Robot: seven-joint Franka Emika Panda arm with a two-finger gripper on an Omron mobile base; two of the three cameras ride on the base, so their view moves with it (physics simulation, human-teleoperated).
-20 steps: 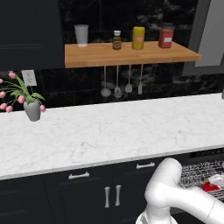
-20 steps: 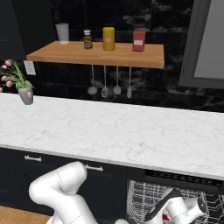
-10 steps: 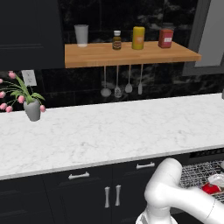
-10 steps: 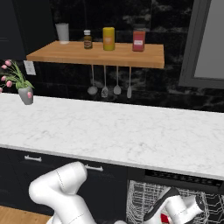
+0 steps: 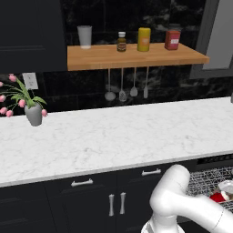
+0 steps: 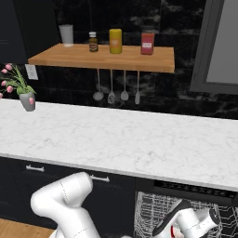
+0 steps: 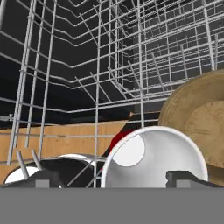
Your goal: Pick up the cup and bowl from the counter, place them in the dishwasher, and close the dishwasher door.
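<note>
Hovering low inside the black built-in dishwasher (image 6: 186, 204), the gripper (image 7: 113, 180) stands with its two dark finger tips spread wide on either side of one wall of a smooth white round cup (image 7: 153, 159), whose open mouth faces the hand camera. Nothing looks clamped between the tips, so the cup seems to lie freed in the silver wire-mesh rack (image 7: 109, 57). Just beside it on the right of the hand view leans a tan, wood-toned round bowl (image 7: 197, 118), and a small red patch (image 7: 119, 138) shows behind the cup's rim; what that red thing is I cannot tell.

Both vessels look rigid and light, with slick curved walls that would slide in a loose pinch; the rim is the sensible place to take either one, one finger inside and one outside. Either might tip on the wires if nudged.

By count: one cup and one bowl, both in the rack. The long white marble surface (image 5: 118, 136) carries one small grey vase of pink flowers (image 5: 32, 111). On the brown wooden wall shelf (image 5: 136, 57) stand four containers, and four utensils hang beneath it.

With both dishes apparently loaded, what remains is probably backing the arm out and shutting the dishwasher door, which I cannot make out clearly here.
</note>
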